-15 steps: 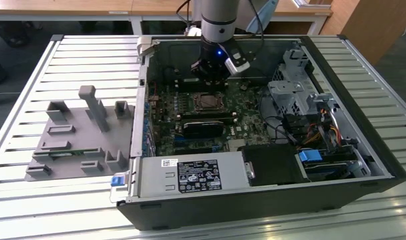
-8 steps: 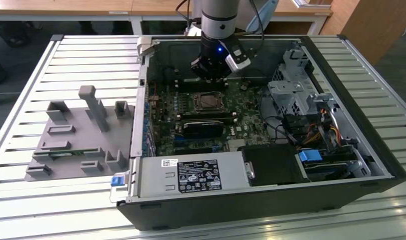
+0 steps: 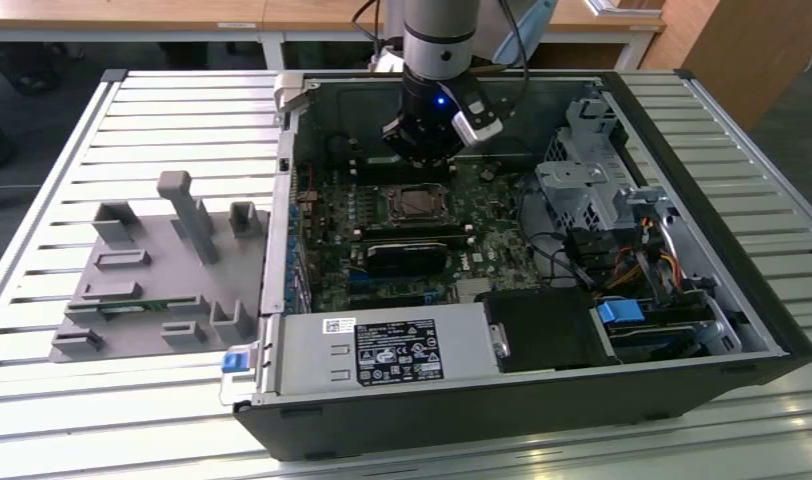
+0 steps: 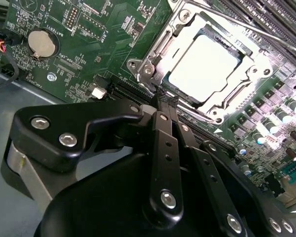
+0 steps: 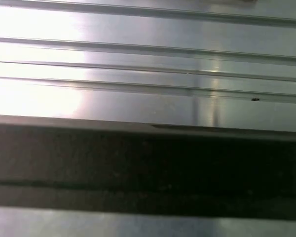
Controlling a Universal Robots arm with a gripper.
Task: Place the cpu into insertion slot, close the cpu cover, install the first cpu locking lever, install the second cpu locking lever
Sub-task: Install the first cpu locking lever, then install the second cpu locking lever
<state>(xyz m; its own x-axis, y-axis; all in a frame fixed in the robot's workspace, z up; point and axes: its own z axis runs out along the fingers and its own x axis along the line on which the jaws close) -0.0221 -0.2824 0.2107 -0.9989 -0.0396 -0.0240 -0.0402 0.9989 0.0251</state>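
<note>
One cpu under closed cpu cover, gripper just beside

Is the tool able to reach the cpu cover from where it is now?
Probably yes: the tool, its fingers together, sits right at the edge of the cpu cover, with nothing between them.

The chip has a smooth, pale metal top that shines. Around it, the cover is bright, glossy bare metal. Beside the cover, the circuit board is matt green. The gripper is black with a satin sheen, with shiny screw heads.
</note>
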